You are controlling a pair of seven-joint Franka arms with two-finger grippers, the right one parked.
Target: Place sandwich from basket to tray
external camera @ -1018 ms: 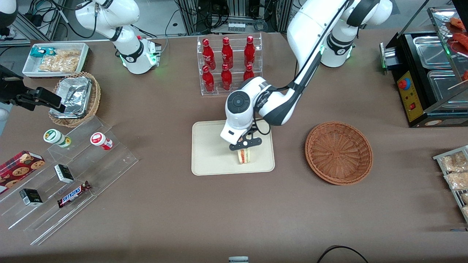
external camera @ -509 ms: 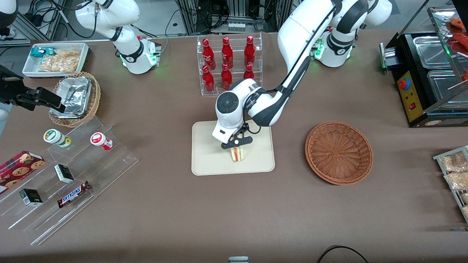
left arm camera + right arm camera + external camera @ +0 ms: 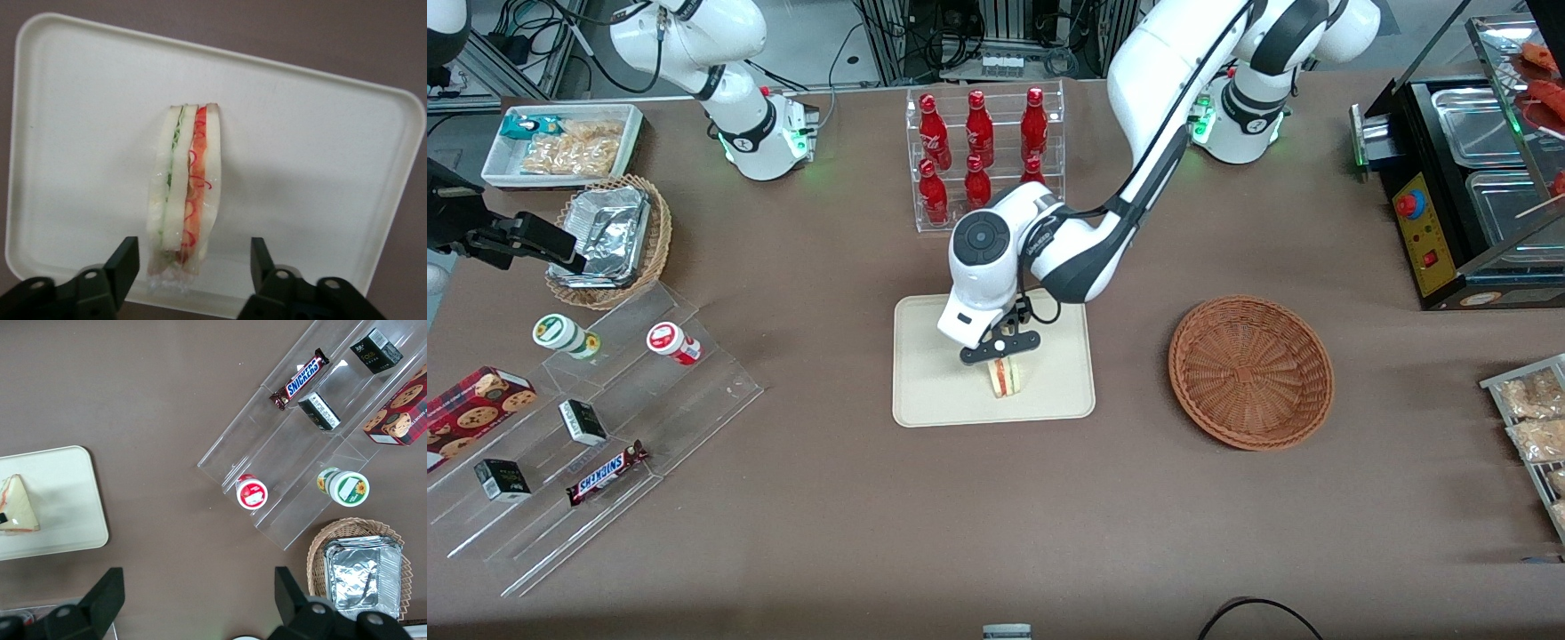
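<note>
Cream tray (image 3: 934, 391) holds sandwich (image 3: 1005, 377) standing on edge; end effector (image 3: 999, 348) just above, released.

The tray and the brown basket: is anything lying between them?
No. The front view shows only bare tablecloth between tray and basket; the open gripper hovers over the sandwich.

The left arm reached out from its base, bent at the elbow, with its white wrist angled downward over the flat cream-beige rectangular tray (image 3: 934, 391). Its black two-finger gripper (image 3: 1003, 354) hung just above the tray's middle — fingers (image 3: 125, 261) spread apart, pointing down, gripping nothing, one on each side of what lay beneath.
</note>
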